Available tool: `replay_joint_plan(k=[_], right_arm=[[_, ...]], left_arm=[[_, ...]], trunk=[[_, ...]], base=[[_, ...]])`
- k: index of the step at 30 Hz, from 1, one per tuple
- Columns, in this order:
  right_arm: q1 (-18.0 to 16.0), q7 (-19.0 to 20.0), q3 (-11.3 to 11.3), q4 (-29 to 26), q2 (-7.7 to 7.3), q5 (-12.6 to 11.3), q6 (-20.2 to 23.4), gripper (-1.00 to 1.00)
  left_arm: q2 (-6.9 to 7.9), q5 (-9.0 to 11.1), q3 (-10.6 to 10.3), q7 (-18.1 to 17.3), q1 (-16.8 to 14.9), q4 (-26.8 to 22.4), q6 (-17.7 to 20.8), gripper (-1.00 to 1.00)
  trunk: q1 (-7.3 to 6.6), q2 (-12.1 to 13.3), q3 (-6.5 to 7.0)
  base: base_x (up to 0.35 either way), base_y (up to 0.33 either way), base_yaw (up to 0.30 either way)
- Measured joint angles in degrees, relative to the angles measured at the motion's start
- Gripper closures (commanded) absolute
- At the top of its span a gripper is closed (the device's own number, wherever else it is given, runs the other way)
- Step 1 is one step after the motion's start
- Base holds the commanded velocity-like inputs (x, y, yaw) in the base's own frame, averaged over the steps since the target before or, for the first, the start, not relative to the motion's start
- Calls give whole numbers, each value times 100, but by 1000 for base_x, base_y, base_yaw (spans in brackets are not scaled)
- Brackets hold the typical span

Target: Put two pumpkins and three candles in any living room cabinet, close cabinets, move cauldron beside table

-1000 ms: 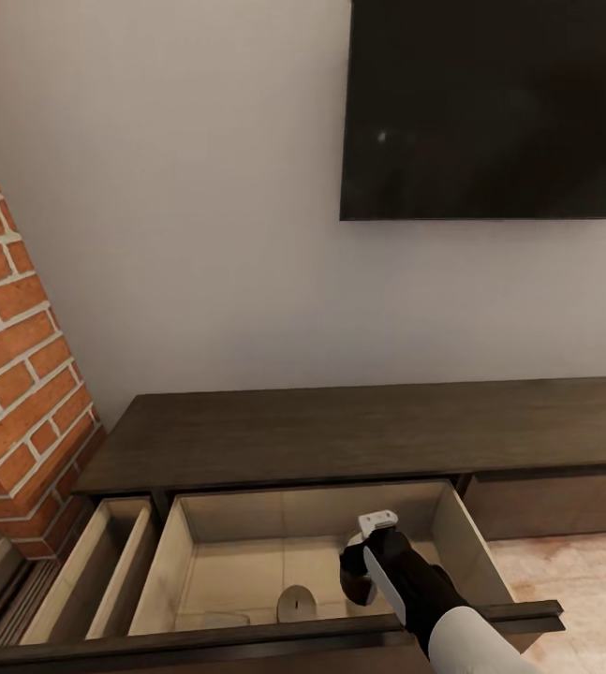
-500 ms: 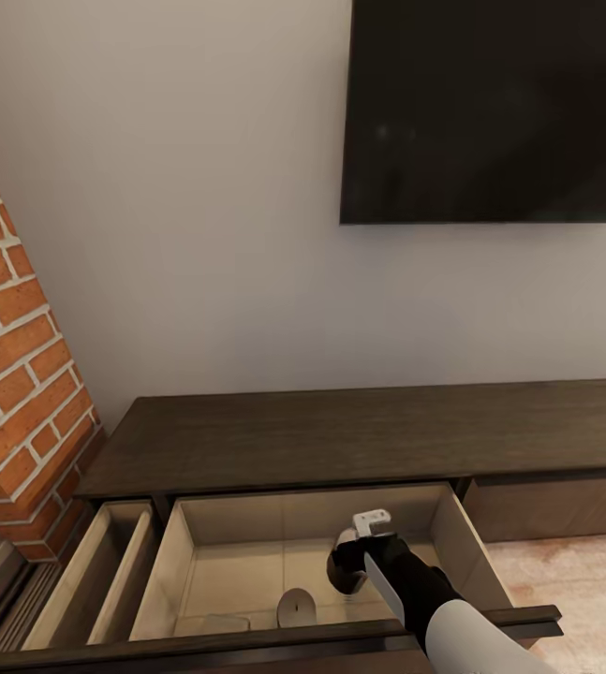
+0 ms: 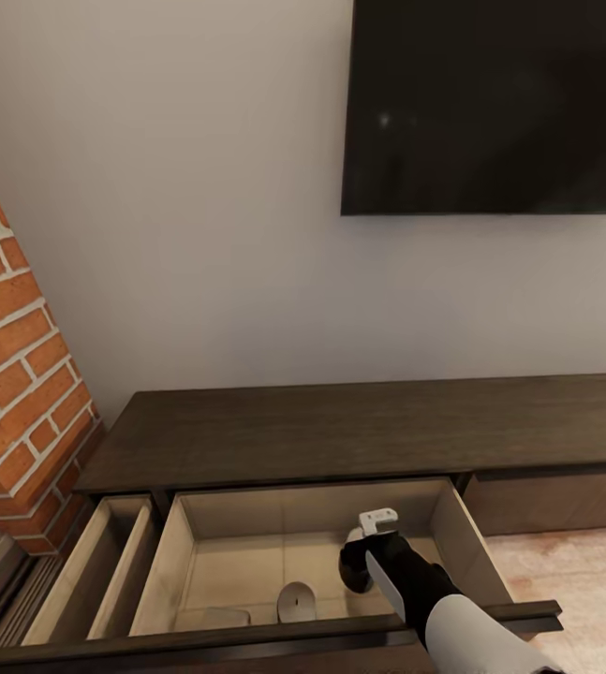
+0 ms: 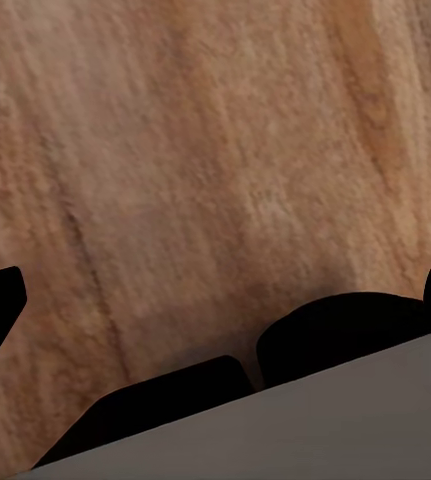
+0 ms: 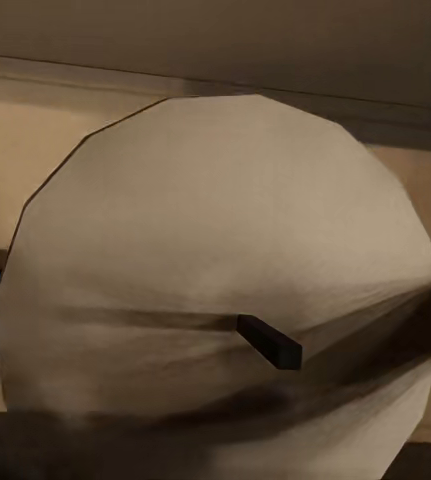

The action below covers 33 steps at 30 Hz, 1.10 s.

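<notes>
- The right gripper (image 3: 354, 573) hangs inside the open drawer (image 3: 457, 543) of the dark-brown cabinet (image 3: 359, 431), toward the drawer's right side and about midway between its front and back walls.
- In the right wrist view a candle (image 5: 215, 290) sits close against the camera, its pale flat top and dark wick facing the lens, with black fingertips at either side of it; the jaws appear closed on this candle, held just as wide as its body.
- Another candle (image 3: 295, 601) already lies on the pale drawer floor near the front wall, left of the gripper and apart from it.
- The step in hand looks like setting the held candle down in the drawer.
- To do it well, the gripper should go low enough that the candle nearly touches the drawer floor before the jaws part, so it does not drop and roll.
- The release spot should stay clear of the candle already inside and away from the right wall, leaving room for the remaining things.
- After release, the arm should lift straight up past the drawer's front edge, which lies close under the forearm, to avoid knocking it.
- The left gripper (image 4: 215, 400) faces wood-grain floor (image 4: 175, 150); its jaws are open.
- The drawer is still open, so closing remains.
</notes>
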Motion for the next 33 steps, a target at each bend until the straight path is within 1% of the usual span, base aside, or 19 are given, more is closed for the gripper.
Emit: replay_joint_plan(k=[3,9,20,33], right_arm=[[-52,-11,-1,14,-7,1,171,100],[-99,-16,-1,19,1,-8,291,100],[-130,-15,-2,149,17,-6,318,100],[-134,-9,-1,168,16,4,317,100]], left_arm=[[0,-1,0,3,0,2,-2,-100],[0,-1,0,4,0,22,-4,-100],[0,3,0,-20,0,35,-5,-100],[0,17,0,-80,0,35,-5,-100]], trunk=[[0,0,-27],[0,0,-82],[0,0,-182],[0,0,-301]], base=[[0,0,0],[0,0,0],[0,0,0],[0,0,0]])
